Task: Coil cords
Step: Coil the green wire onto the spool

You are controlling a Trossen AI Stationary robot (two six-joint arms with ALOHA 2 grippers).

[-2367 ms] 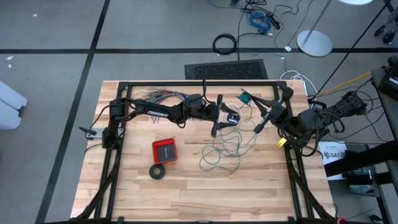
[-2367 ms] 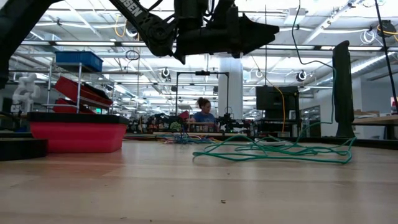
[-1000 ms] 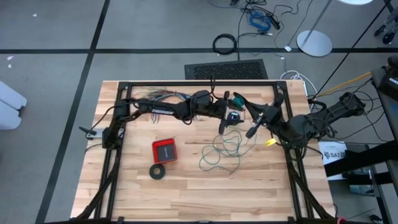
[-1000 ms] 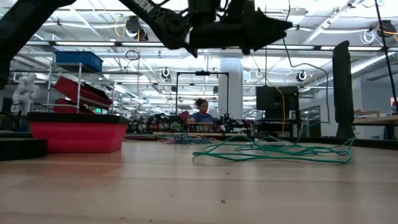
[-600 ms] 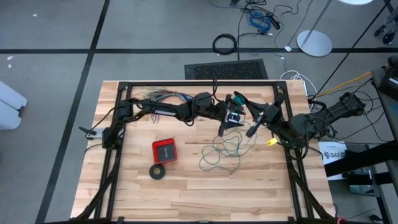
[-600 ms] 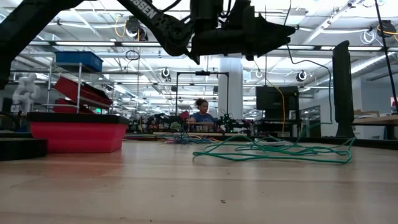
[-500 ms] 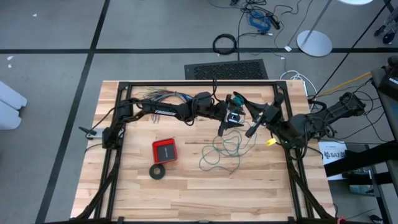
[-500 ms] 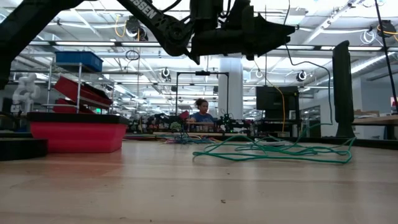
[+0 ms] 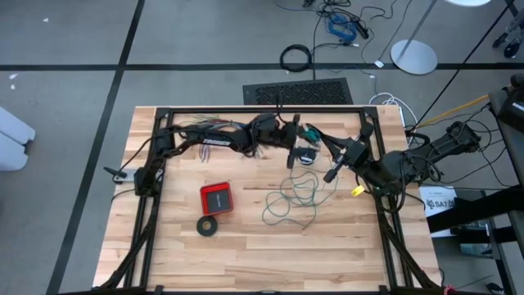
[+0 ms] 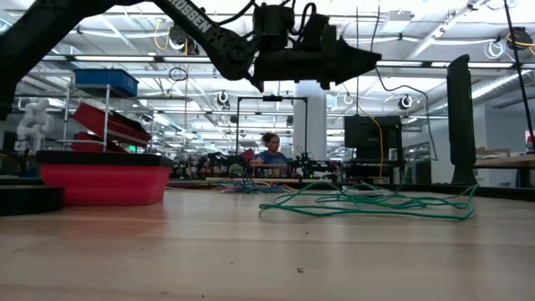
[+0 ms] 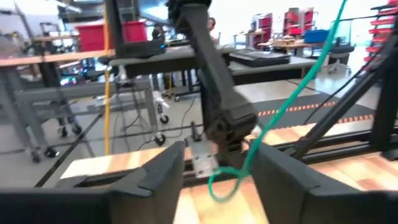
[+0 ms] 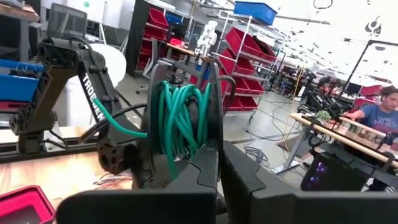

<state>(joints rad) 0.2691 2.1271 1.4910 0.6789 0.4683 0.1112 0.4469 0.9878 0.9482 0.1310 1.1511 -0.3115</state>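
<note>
High view: left gripper [image 9: 296, 147] above back of desk [image 9: 246, 238], fingers apart, teal-green wire [image 9: 296, 197] loose below. Right wrist view: right gripper [image 12: 219, 163] clamped on coiled wire. Low view: tangle on desk.

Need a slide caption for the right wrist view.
Right gripper shut on a coil of green wire, with the left arm just behind it.

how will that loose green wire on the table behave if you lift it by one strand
Probably floppy: the green wire lies in slack, uneven loops on the table. Likely light, since it is thin and its loops arch off the wood in the low view. It may snag, because strands cross each other, so the tangle could drag along.
</note>
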